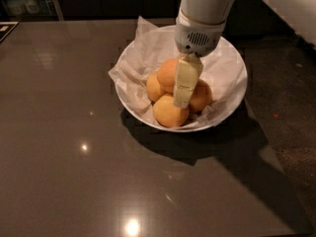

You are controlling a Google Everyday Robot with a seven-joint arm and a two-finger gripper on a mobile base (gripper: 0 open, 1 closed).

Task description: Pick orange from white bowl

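Note:
The white bowl (pixel 232 90) is wide and shallow, lined with crumpled white paper (pixel 140 58), and stands on the dark table. Several oranges are piled in its middle: one on top (pixel 167 73), one at the left (pixel 153 89), one at the front (pixel 169 112) and one at the right (pixel 202 97). My gripper (pixel 181 100) hangs from the white arm (pixel 205 14) and reaches down into the pile. Its cream tip lies between the top, front and right oranges and hides part of them.
The bowl stands on a glossy dark brown table (pixel 74 147) with light reflections. The table's right edge runs beside a dark speckled floor (pixel 291 132). Bottles (pixel 24 1) stand far back at the left. A white surface (pixel 296 6) fills the upper right corner.

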